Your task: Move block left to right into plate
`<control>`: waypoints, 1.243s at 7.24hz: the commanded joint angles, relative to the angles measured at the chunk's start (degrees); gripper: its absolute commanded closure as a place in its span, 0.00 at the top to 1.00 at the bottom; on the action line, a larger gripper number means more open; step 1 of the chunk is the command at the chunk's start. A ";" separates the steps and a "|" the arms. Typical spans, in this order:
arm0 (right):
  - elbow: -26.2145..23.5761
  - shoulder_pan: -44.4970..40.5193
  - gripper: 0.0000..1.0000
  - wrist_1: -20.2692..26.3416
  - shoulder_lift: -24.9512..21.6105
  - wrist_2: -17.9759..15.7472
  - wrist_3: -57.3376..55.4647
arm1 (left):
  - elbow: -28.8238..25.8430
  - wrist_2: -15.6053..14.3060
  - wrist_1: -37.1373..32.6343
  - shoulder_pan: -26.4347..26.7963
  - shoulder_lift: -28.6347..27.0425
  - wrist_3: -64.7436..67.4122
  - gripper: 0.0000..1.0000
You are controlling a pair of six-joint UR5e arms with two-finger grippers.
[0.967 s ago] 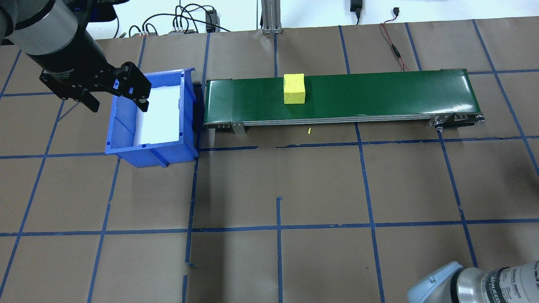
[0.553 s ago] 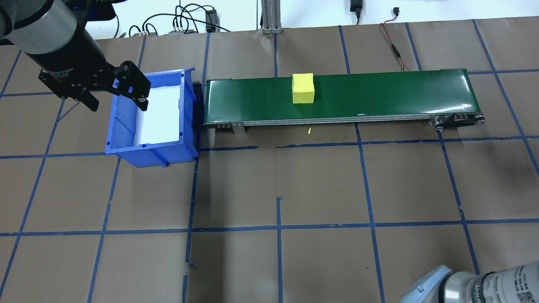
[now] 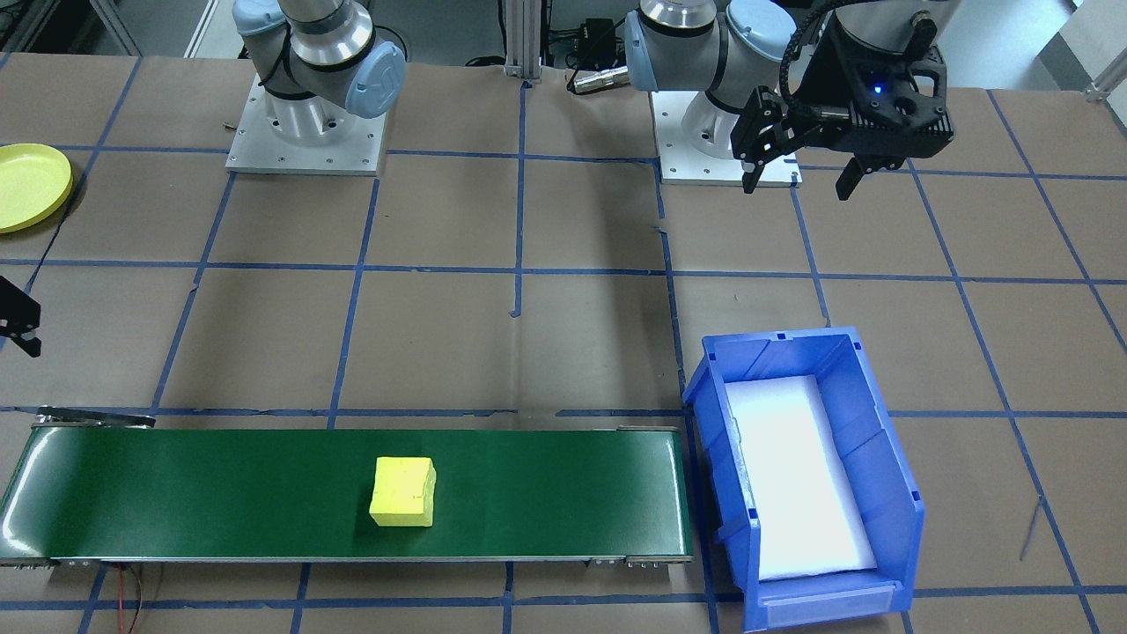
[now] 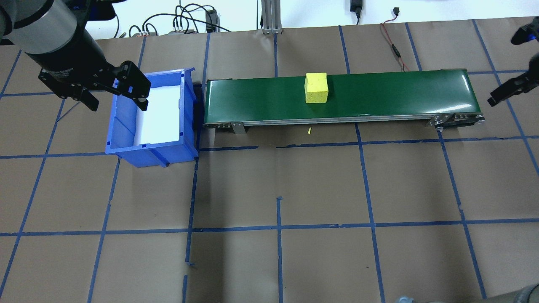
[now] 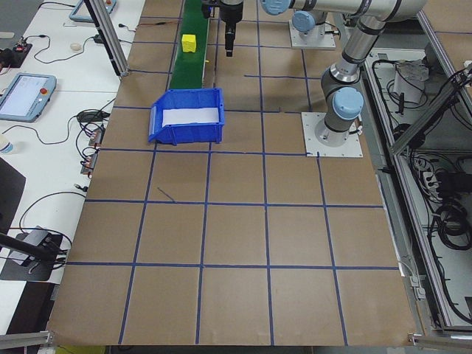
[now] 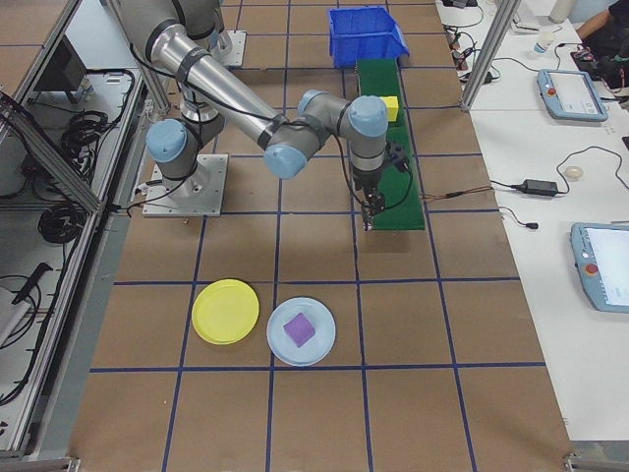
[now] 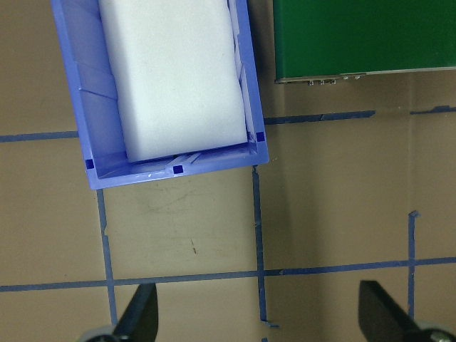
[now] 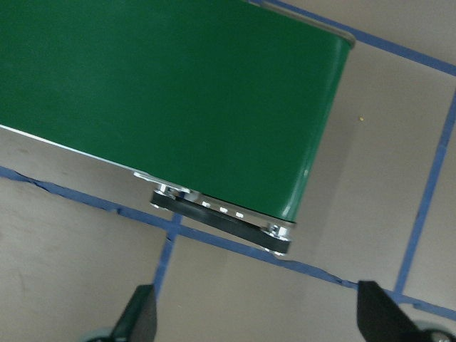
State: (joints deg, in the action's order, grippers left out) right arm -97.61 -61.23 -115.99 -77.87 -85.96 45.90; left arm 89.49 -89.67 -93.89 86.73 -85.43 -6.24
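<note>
block [image 4: 316, 87] rode mid belt [image 4: 379, 94] twd right gripper [image 8: 254, 313], moving in w/ fingers apart to belt end, probably to catch it; left gripper [image 7: 256, 320] also apart, idle by bin [image 4: 126, 147].

Two robot arms stand at one table [image 4: 294, 189], each with one gripper: the left gripper [image 3: 799, 167] and the right gripper [image 6: 370, 211]. One green conveyor belt [image 4: 379, 94] lies on the table. One yellow block [image 4: 316, 88] sits on the belt. One blue bin [image 4: 126, 143] stands at the belt's end, holding one white pad [image 4: 158, 113]. Two plates lie side by side: one yellow plate [image 6: 225, 311] and one pale blue plate [image 6: 319, 344]. One purple block [image 6: 299, 329] rests on the pale blue plate. That makes two blocks and two plates in all.
</note>
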 commanded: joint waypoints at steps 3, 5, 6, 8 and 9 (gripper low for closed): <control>2.06 -12.66 1.00 1.12 2.97 4.55 -28.10 | -0.10 0.03 0.02 -0.25 0.00 0.00 1.00; 7.49 -17.67 1.00 0.76 7.00 6.84 -34.79 | 0.16 0.03 -0.06 -0.34 0.00 0.00 1.00; 9.35 -18.83 1.00 0.76 9.12 8.68 -36.48 | 0.08 0.03 0.02 -0.34 0.00 0.00 1.00; 9.72 -19.19 1.00 -0.19 11.33 13.77 -36.41 | 0.07 0.03 0.02 -0.34 0.00 0.00 1.00; 9.72 -19.19 1.00 -1.59 12.38 13.89 -36.50 | 0.16 0.03 -0.06 -0.34 0.00 -0.09 1.00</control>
State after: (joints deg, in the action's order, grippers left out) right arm -88.06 -80.26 -116.22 -66.77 -73.52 9.65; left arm 89.59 -89.65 -93.89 86.40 -85.43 -6.26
